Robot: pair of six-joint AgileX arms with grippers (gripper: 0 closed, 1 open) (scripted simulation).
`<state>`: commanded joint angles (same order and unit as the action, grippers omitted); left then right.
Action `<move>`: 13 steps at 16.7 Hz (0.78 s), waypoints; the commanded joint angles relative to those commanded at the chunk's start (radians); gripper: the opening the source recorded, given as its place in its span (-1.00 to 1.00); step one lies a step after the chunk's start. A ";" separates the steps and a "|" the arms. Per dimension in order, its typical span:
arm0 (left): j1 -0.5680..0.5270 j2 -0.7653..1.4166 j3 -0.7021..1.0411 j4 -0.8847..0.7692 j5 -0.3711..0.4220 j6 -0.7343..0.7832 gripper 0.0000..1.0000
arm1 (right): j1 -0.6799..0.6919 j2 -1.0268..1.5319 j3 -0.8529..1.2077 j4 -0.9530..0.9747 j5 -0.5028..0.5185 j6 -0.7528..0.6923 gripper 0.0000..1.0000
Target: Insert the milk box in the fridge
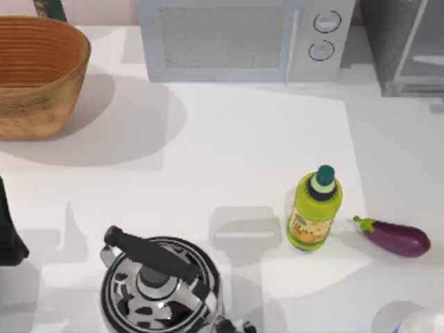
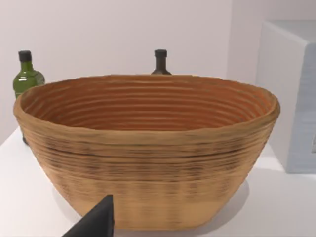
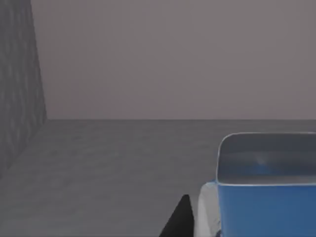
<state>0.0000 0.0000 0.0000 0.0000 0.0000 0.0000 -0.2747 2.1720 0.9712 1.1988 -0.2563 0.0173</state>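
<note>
The milk box point(image 3: 266, 187) sits right in front of the right wrist camera, its blue top and a strip of white side showing. My right gripper point(image 3: 252, 224) is shut on it, with one dark finger point(image 3: 180, 219) against the box's side. From above, the box point(image 1: 422, 323) is a blue-and-white shape at the table's front right corner. The fridge point(image 1: 406, 45) stands at the back right, dark grey with a pale front panel. My left arm point(image 1: 8, 236) stays at the left edge, its gripper point(image 2: 94, 224) facing the basket.
A light grey microwave point(image 1: 243, 38) stands at the back centre and a wicker basket point(image 1: 38, 73) at the back left. A green bottle point(image 1: 316, 208) and an eggplant point(image 1: 395, 237) lie right of centre. A patterned kettle point(image 1: 156, 281) stands at the front. Two dark bottles point(image 2: 27, 74) stand behind the basket.
</note>
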 joint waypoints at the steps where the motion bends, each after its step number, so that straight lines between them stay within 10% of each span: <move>1: 0.000 0.000 0.000 0.000 0.000 0.000 1.00 | 0.000 0.002 0.002 -0.001 0.000 0.000 -1.00; 13: 0.000 0.000 0.000 0.000 0.000 0.000 1.00 | 0.038 0.158 0.366 -0.200 0.025 0.000 -1.00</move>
<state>0.0000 0.0000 0.0000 0.0000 0.0000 0.0000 -0.2370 2.3297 1.3373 0.9991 -0.2311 0.0175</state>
